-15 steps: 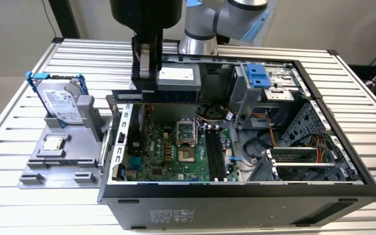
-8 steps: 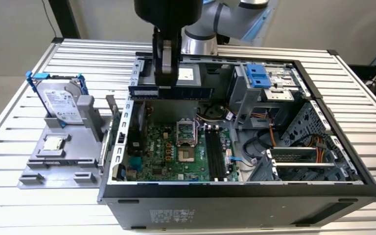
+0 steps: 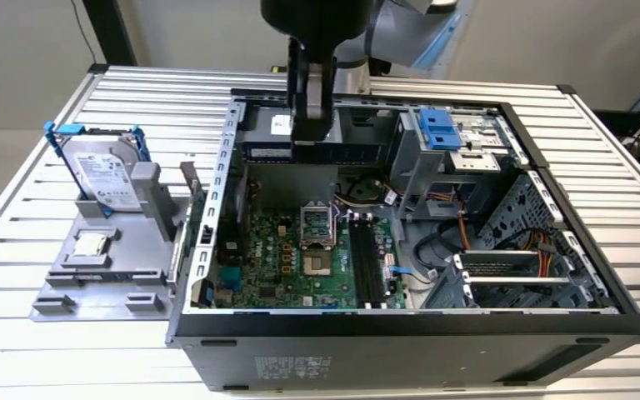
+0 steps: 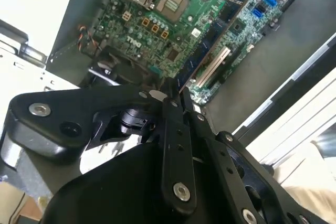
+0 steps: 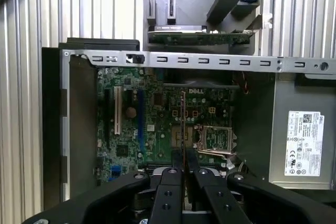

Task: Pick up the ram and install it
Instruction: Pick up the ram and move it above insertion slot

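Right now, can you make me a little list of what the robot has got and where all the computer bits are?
Holding: long dark blue-green ram stick, pinched between the black fingers
Ram place: in the air above the open black computer case, not in a slot yet
Below it: green motherboard with long black slots
Exterior view's left: silver boxy hard drive with blue bracket, standing upright in a grey holder
Also on the holder: small square silver processor chip, lying flat
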`<state>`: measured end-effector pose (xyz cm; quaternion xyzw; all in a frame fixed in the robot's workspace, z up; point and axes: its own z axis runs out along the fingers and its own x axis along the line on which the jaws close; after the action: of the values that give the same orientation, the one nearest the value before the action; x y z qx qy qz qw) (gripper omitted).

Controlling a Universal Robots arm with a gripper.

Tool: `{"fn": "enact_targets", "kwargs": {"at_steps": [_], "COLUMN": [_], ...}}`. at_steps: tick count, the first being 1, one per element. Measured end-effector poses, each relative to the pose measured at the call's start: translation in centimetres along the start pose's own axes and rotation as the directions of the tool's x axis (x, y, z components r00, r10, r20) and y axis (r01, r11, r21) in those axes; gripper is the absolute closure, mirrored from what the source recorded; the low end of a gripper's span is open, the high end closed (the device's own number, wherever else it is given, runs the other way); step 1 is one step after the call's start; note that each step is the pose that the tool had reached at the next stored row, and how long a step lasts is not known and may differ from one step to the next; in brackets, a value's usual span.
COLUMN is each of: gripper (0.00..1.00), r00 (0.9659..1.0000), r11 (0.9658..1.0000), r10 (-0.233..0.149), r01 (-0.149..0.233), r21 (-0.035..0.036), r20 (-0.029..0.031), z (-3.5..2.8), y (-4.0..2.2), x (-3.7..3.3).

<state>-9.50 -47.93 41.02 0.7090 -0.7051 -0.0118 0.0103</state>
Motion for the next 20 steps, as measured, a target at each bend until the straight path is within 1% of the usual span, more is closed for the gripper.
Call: {"fn": "enact_targets", "kwargs": {"at_steps": [17,20], "gripper": [1.00,1.00], "r00": [1.0000,1.0000], "r11": [1.0000,1.0000], "r10": [0.000,0.000], "r01": [0.000,0.000], "r21": [0.0000,0.0000], "r20": [0.0000,0.0000], "z": [-0.11,-0.14], "y": [-3.79,-4.57], "x": [-1.41,-1.66]}}
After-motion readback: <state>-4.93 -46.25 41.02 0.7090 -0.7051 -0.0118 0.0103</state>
